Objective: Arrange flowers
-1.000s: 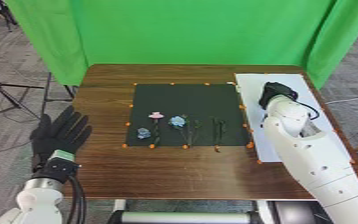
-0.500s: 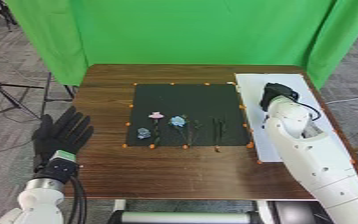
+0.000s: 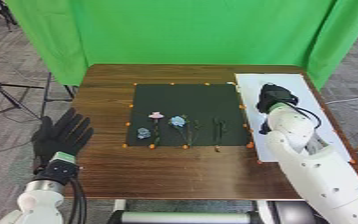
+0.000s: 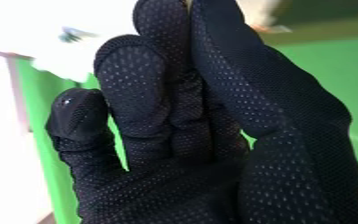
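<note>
Right hand: above the white sheet, right of the black mat; its grip cannot be determined. Left hand: spread, left of the mat. Pink flower, blue flowers and green stems: on the mat's near half.

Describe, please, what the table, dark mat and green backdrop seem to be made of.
The table looks like wood, or a wood-look laminate, brown with streaky grain and a slight sheen. The dark mat lies flat and matt, perhaps paper or felt; the look leaves it open. The green backdrop seems to be matt fabric, hanging in folds at its sides.
</note>
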Motion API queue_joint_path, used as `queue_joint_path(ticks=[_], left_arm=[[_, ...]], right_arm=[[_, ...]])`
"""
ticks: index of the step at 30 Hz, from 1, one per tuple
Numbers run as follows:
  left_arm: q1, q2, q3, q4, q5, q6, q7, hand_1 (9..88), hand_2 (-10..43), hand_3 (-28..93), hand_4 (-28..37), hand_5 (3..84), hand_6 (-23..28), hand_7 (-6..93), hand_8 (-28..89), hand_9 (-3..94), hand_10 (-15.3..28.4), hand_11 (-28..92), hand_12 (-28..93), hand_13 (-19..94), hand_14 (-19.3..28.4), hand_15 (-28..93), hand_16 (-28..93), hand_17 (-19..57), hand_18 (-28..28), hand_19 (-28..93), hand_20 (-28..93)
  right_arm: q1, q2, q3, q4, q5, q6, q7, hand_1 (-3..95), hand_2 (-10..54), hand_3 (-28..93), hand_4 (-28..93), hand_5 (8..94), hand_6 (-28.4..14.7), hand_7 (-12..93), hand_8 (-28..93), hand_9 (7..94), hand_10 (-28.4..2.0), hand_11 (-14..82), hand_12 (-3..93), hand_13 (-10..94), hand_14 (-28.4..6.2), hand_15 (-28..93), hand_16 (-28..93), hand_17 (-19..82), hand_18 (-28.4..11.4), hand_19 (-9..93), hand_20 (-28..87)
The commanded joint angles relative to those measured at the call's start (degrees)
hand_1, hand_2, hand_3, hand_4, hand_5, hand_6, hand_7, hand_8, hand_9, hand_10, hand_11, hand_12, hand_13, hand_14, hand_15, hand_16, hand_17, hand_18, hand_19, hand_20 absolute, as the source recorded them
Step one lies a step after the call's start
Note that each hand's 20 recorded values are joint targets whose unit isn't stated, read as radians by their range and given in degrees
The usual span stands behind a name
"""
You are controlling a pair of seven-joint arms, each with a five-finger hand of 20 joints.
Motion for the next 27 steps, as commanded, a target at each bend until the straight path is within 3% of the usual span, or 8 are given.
queue_joint_path(ticks=[1, 7, 9, 11, 16, 21, 22, 27], left_arm=[[-0.12, -0.04, -0.40, -0.11, 0.13, -0.22, -0.78, 25.8, 14.7, 72, -28.3, 37.5, 6.5, 17.4, -11, 31.7, 13.0, 21, 9, 22, 13.8, 37, -9, -5.3, 13.1, 35, 8], [-0.17, 0.09, -0.52, -0.04, 0.22, -0.23, -1.64, 25.7, 14.7, 72, -28.3, 37.5, 6.4, 17.3, -11, 31.7, 12.9, 21, 9, 22, 13.7, 37, -9, -5.3, 13.0, 35, 8], [-0.26, -0.37, -0.73, 0.05, 1.00, -0.16, -2.31, 25.7, 14.7, 72, -28.3, 37.4, 6.4, 17.3, -11, 31.7, 12.9, 21, 9, 22, 13.8, 37, -9, -5.3, 13.0, 35, 8], [-0.22, 0.32, -0.24, -0.08, 0.27, -0.20, -1.22, 25.8, 14.7, 72, -28.3, 37.4, 6.4, 17.4, -11, 31.7, 13.0, 21, 9, 22, 13.8, 37, -9, -5.3, 13.0, 35, 8], [-0.70, 0.73, 0.42, 0.20, 0.45, -0.46, -1.02, 25.8, 14.7, 72, -28.3, 37.5, 6.5, 17.4, -11, 31.9, 13.0, 21, 9, 22, 13.8, 37, -9, -5.3, 13.0, 35, 8], [-0.91, 0.20, 0.89, 0.29, 0.61, 0.15, -1.44, 25.8, 14.6, 72, -28.3, 37.5, 6.6, 17.4, -11, 31.9, 13.0, 21, 9, 22, 13.8, 36, -9, -5.3, 13.0, 35, 8], [-0.53, -0.07, -0.06, 0.32, 0.60, -0.24, -1.97, 25.8, 14.7, 72, -28.3, 37.5, 6.6, 17.4, -11, 31.9, 13.0, 21, 9, 22, 13.8, 36, -9, -5.3, 13.0, 35, 8], [-0.78, -0.13, 0.07, 0.50, 0.55, -0.18, -1.99, 25.8, 14.7, 72, -28.3, 37.5, 6.6, 17.4, -11, 31.9, 13.0, 21, 9, 22, 13.7, 36, -9, -5.3, 13.0, 35, 8]], right_arm=[[1.46, -2.31, -0.64, -8.72, 4.38, -3.00, -2.45, 60.2, -9.5, 72, -28, 73.0, -1.8, 36, 16, 83.8, -8.9, 18.5, 50.8, 74, -6.8, 58, 39, 40, -22.7, 92, 42], [2.16, -4.52, -3.64, -9.99, 10.93, -5.74, -4.61, 60.2, -9.5, 72, -28, 72.9, -1.9, 36, 16, 83.7, -9.2, 18.4, 50.5, 74, -6.9, 58, 39, 40, -22.7, 92, 41], [2.09, -6.01, -4.13, -9.47, 15.00, -6.97, -4.45, 60.2, -9.5, 72, -28, 72.8, -2.0, 36, 16, 83.7, -9.2, 18.4, 50.3, 74, -7.0, 58, 39, 40, -22.7, 92, 41], [1.73, -7.19, -4.66, -9.34, 16.01, -7.65, -4.57, 60.2, -9.5, 72, -28, 72.7, -2.1, 36, 16, 83.5, -9.5, 18.2, 50.2, 74, -7.0, 58, 38, 40, -22.7, 91, 41], [2.26, -9.66, -6.10, -9.15, 15.30, -8.76, -5.71, 60.1, -9.5, 72, -28, 72.4, -2.0, 36, 16, 83.5, -9.5, 18.0, 49.9, 74, -6.7, 58, 38, 39, -22.7, 91, 41], [2.77, -10.87, -6.64, -8.64, 16.01, -8.55, -5.42, 60.1, -9.5, 72, -28, 72.1, -1.9, 37, 15, 83.4, -9.5, 17.8, 49.7, 74, -6.7, 58, 38, 39, -22.8, 91, 40], [3.00, -11.18, -6.79, -8.39, 16.00, -8.87, -5.63, 60.0, -9.5, 72, -28, 72.1, -1.9, 37, 15, 83.4, -9.5, 17.7, 49.7, 74, -6.7, 58, 38, 39, -22.8, 91, 40], [2.98, -12.39, -8.44, -6.58, 14.39, -9.54, -7.00, 59.9, -9.5, 72, -28, 72.1, -2.0, 37, 14, 83.4, -9.5, 17.3, 49.1, 74, -6.6, 57, 38, 39, -22.8, 91, 40]])
